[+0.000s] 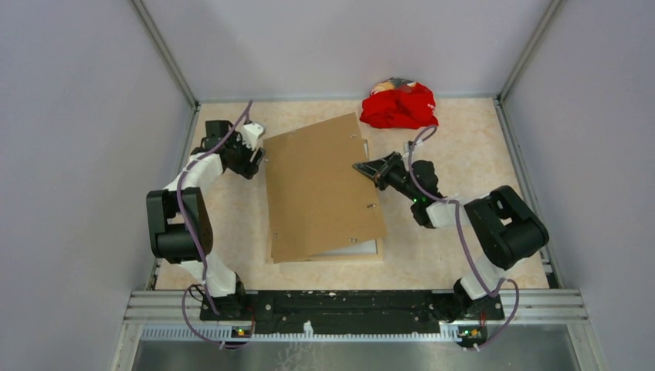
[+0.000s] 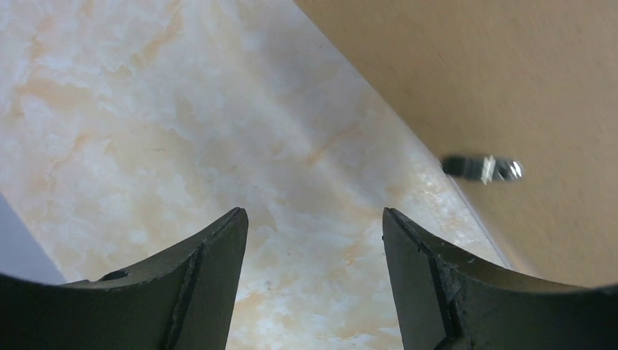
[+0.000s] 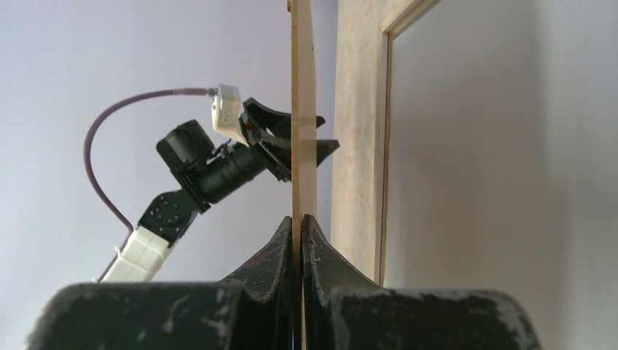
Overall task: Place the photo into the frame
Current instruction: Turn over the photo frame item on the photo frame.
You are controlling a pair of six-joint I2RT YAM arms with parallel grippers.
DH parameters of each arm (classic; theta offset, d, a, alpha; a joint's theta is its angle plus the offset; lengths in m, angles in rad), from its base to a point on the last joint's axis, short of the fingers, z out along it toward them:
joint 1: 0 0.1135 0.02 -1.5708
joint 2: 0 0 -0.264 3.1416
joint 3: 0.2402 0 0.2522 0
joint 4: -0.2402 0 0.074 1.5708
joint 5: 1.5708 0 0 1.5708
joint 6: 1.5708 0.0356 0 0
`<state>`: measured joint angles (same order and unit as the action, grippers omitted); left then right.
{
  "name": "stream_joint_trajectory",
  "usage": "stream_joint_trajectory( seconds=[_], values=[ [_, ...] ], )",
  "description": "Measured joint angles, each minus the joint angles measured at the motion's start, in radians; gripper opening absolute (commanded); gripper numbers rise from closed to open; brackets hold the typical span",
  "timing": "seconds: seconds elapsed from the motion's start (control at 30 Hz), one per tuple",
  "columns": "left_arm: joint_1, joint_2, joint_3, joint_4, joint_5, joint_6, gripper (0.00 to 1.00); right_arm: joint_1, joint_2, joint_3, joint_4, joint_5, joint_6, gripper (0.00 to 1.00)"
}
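While the right claw [image 1: 363, 168] is clenched on the right edge of a thin, plain brown rectangular backing board [image 1: 320, 185], the board sits skewed over the frame [image 1: 340, 258], a thin-railed rectangle with its light natural wood back facing up. The frame lies flat on the pale marbled table [image 1: 463, 139]. From above, only its near rail and a bit of its far right corner stick out from under the board.

In the right wrist view the board [image 3: 302, 109] is seen edge-on, pinched between the two dark fingers of that claw [image 3: 297, 233]. On this side it stands apart from the frame's wooden rail [image 3: 357, 109].

A pale, flat surface fills the frame's opening, and a narrow white strip [image 1: 351, 249] of it shows by the near rail. Whether this is the photo's white back cannot be told.

The left claw [image 1: 261, 157] is released. Its fingers are spread with nothing between them, and it hangs over bare table [image 2: 146, 109] just beside the board's left edge [image 2: 510, 73]. A small metal turn clip [image 2: 483, 168] sits on the board there. A crumpled red cloth [image 1: 399, 108] lies at the table's far side, just beyond the frame's far right corner.
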<state>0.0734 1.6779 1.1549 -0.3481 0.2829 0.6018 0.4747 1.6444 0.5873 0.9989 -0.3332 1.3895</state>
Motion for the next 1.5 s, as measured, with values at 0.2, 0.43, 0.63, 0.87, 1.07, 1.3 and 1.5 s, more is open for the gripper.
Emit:
stream_joint_trajectory(
  seconds=[0.2,0.43,0.63,0.87,1.07,1.3,1.5],
  values=[
    [-0.003,-0.025,-0.032,-0.028,0.067,0.003,0.75,0.003,-0.002,0.000,-0.004,0.027,0.021,0.00],
    [-0.006,-0.034,-0.040,-0.026,0.078,0.004,0.75,0.020,0.002,0.000,0.005,0.023,0.052,0.00],
    [-0.006,-0.034,-0.040,-0.009,0.059,0.003,0.74,0.024,0.010,0.000,0.006,0.015,0.069,0.00],
    [-0.006,-0.034,-0.040,0.009,0.032,0.005,0.74,0.027,0.019,0.003,0.003,-0.008,0.073,0.00],
    [-0.006,-0.033,-0.040,0.025,0.009,0.020,0.74,0.027,0.019,0.003,0.002,-0.031,0.073,0.00],
    [-0.005,-0.033,-0.039,0.041,-0.012,0.026,0.74,0.027,0.029,0.003,0.003,-0.057,0.080,0.00],
    [-0.004,-0.033,-0.040,0.042,-0.012,0.024,0.75,0.029,0.035,0.004,0.003,-0.065,0.085,0.00]
  ],
)
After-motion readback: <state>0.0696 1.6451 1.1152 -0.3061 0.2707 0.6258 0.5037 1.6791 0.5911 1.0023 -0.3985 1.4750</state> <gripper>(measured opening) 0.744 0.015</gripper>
